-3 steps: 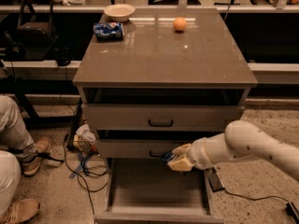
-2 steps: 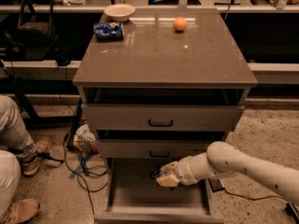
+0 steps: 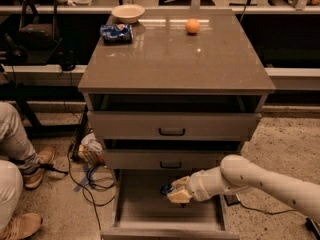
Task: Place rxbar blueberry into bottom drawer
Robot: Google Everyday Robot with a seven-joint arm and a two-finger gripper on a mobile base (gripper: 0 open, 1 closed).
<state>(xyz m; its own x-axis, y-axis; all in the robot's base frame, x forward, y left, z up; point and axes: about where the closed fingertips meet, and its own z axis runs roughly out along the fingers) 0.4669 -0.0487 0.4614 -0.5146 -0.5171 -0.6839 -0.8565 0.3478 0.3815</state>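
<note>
Nearest the camera, the bottom drawer (image 3: 150,213) stands pulled fully out, its flat floor bare and its low front wall toward the viewer. The gripper (image 3: 173,192) hangs low over the middle of that floor, inside the line of the side walls, on an arm (image 3: 260,179) that comes in from the right. Its fingers look closed on the snack bar (image 3: 166,188). Only a dark blue end of the bar shows, jutting left from the fingertips, and the rest is hidden by the gripper.

Assessment: the step in hand is the set-down. It would be done well by lowering until the bar is at or just above the floor, opening the fingers only enough to free it, then lifting out without brushing the middle drawer (image 3: 171,160) that overhangs just behind. Whether the bar already touches the floor cannot be told.

Behind, the top drawer (image 3: 172,125) sits slightly open. On the cabinet top (image 3: 175,64) lie a blue snack bag (image 3: 116,32), a bowl (image 3: 128,12) and an orange (image 3: 192,26), all well apart from the work.
</note>
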